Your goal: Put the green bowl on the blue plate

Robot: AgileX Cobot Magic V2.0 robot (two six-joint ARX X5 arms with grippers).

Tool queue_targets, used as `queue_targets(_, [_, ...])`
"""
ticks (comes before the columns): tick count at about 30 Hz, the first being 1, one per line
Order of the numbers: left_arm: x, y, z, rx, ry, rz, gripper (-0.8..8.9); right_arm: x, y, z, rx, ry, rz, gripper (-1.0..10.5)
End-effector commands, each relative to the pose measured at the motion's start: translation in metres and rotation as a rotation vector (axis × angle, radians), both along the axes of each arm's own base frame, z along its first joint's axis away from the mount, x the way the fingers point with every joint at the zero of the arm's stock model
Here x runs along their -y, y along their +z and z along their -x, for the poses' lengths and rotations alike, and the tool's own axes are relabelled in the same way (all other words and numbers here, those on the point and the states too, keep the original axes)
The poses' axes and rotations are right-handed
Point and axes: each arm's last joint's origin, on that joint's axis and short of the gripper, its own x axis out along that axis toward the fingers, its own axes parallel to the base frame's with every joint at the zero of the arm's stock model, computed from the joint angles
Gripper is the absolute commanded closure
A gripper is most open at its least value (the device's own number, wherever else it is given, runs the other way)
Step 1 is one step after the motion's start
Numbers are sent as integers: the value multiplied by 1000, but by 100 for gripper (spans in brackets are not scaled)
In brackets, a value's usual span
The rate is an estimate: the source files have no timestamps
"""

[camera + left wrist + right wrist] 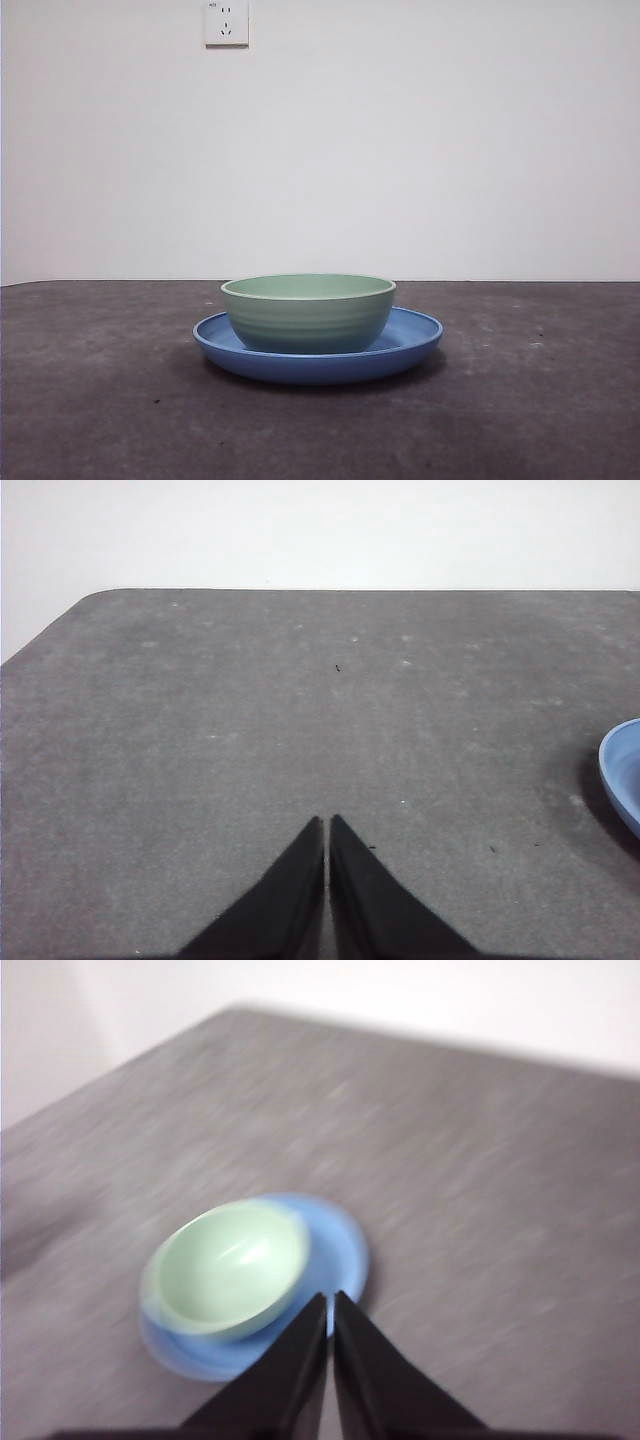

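The green bowl (308, 312) stands upright inside the blue plate (415, 335) at the middle of the table. In the blurred right wrist view the green bowl (233, 1265) rests on the blue plate (340, 1245), toward one side of it. My right gripper (328, 1298) hangs high above the table, short of the plate, shut and holding nothing. My left gripper (326, 821) is shut over bare table, well apart from the blue plate (622, 775), of which only an edge shows. Neither arm appears in the front view.
The dark grey table top (100, 400) runs back to a white wall with a power socket (226, 22). The table's rounded far corner (95, 595) shows in the left wrist view.
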Motion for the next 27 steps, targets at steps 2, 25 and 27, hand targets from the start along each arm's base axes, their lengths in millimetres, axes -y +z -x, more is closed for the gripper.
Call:
queue_targets(2, [0,-8,-1,-27,4,4,805,7,-26,6,145,-84,-2,940])
queue_targets(25, [0,-8,-1,-27,4,4,804,16,-147,11,226,-333,9,940])
queue_targets(27, [0,-8,-1,-27,4,4,805,16,-148,11,213,-334,11,940])
